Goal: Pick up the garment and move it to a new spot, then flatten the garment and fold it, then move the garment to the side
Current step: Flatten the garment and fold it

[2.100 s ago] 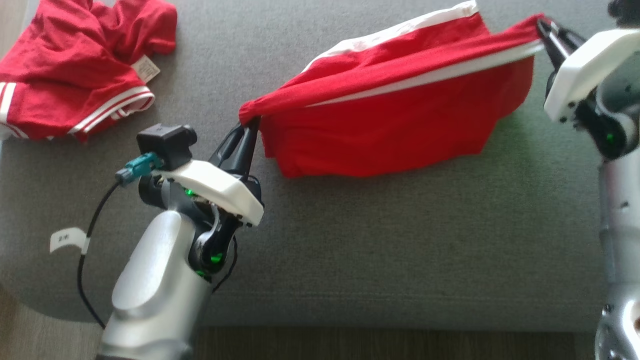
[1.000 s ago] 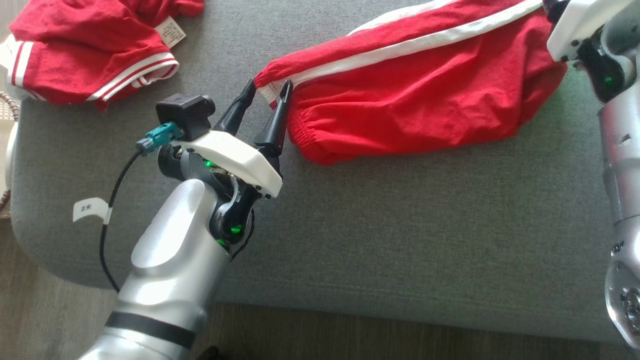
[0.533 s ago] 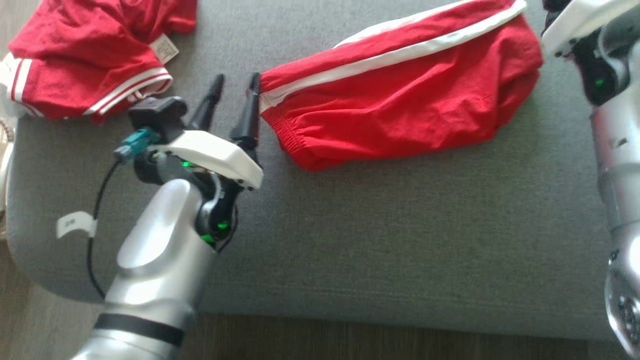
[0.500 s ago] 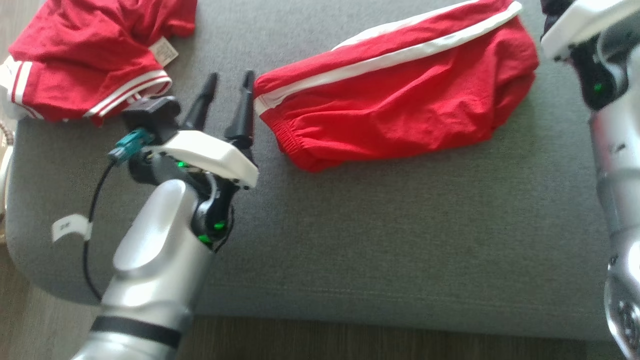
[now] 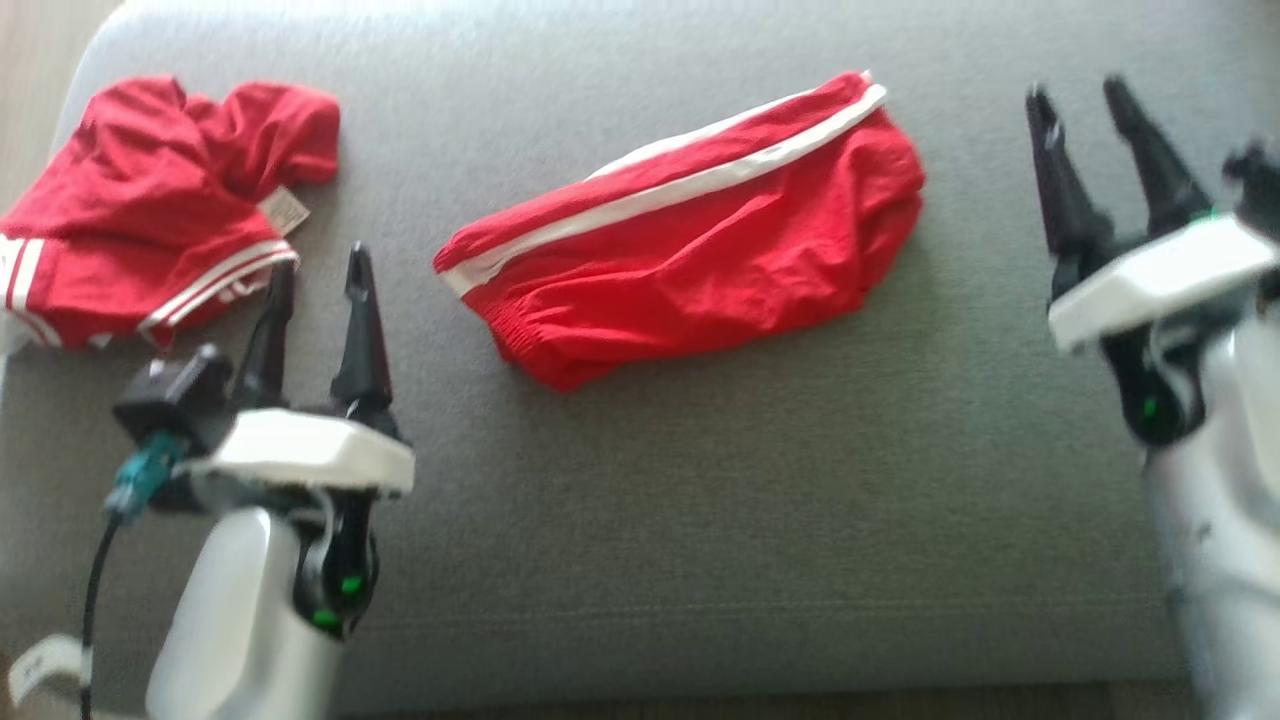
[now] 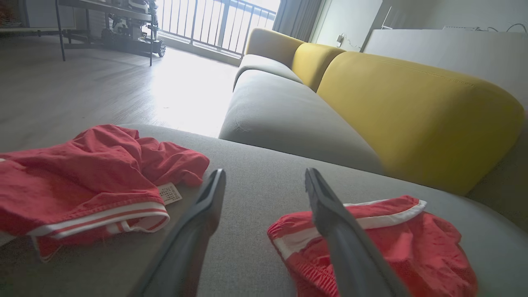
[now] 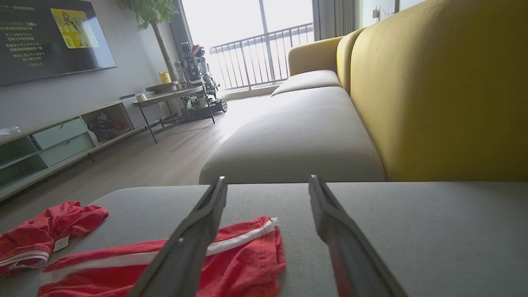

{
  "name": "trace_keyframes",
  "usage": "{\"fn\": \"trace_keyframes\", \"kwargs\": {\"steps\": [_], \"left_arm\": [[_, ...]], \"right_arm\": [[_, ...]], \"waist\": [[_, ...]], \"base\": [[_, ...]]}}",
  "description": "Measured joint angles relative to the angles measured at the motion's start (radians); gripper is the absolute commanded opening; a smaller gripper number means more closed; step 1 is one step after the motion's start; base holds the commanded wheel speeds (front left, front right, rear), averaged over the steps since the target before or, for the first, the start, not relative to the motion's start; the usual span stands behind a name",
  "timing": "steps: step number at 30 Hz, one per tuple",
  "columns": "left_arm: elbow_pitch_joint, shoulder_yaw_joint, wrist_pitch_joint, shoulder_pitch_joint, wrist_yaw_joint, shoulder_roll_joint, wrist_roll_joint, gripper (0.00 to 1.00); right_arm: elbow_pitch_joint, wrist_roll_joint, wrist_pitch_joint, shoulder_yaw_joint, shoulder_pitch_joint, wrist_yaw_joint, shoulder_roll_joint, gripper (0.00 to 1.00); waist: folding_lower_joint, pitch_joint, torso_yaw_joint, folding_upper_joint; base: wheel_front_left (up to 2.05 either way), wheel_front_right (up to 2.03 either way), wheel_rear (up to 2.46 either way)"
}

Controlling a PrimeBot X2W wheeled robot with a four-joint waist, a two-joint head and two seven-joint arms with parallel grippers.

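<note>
Garment (image 5: pixel 690 270) lying between left end effector (image 5: pixel 320 262) and right end effector (image 5: pixel 1075 90), both wide open, empty

A crumpled red garment with white stripes (image 5: pixel 150 230) lies at the left end of a grey sofa seat (image 5: pixel 700 500), its white label (image 5: pixel 283 212) showing. Yellow backrests (image 7: pixel 445 90) rise behind. Across the wood floor (image 6: pixel 82 90) are a wall screen (image 7: pixel 49 37), a potted tree (image 7: pixel 154 16) and a balcony railing (image 7: pixel 264 53).

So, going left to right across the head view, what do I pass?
Crumpled red garment → left gripper, open → red shorts with white stripe, lying on the grey cushion → right gripper, open.
</note>
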Motion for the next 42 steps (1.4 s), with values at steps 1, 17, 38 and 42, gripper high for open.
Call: {"fn": "trace_keyframes", "kwargs": {"steps": [1, 17, 38, 42], "left_arm": [[-0.013, 0.012, 0.0, 0.021, -0.001, -0.002, 0.013, 1.0], [-0.094, 0.084, 0.0, 0.258, 0.005, -0.036, 0.172, 1.0], [-0.228, 0.053, 0.0, 0.329, 0.133, -0.036, 0.168, 1.0], [-0.23, 0.063, 0.0, 0.313, 0.122, -0.036, 0.174, 1.0]], "right_arm": [[-0.026, -0.001, -0.004, -0.004, 0.034, 0.0, 0.002, 1.0], [-0.286, -0.137, -0.046, -0.088, 0.383, 0.0, 0.125, 1.0], [-0.303, -0.17, -0.031, -0.095, 0.437, 0.0, 0.158, 1.0], [-0.277, -0.144, 0.002, -0.117, 0.423, 0.0, 0.161, 1.0]], "waist": [[0.0, -0.009, -0.007, 0.0], [0.0, -0.089, -0.076, 0.0], [0.0, -0.082, -0.014, 0.0], [0.0, -0.057, 0.016, 0.0]], "base": [[0.0, 0.0, 0.0], [0.0, 0.0, 0.0], [0.0, 0.0, 0.0], [0.0, 0.0, 0.0]]}}
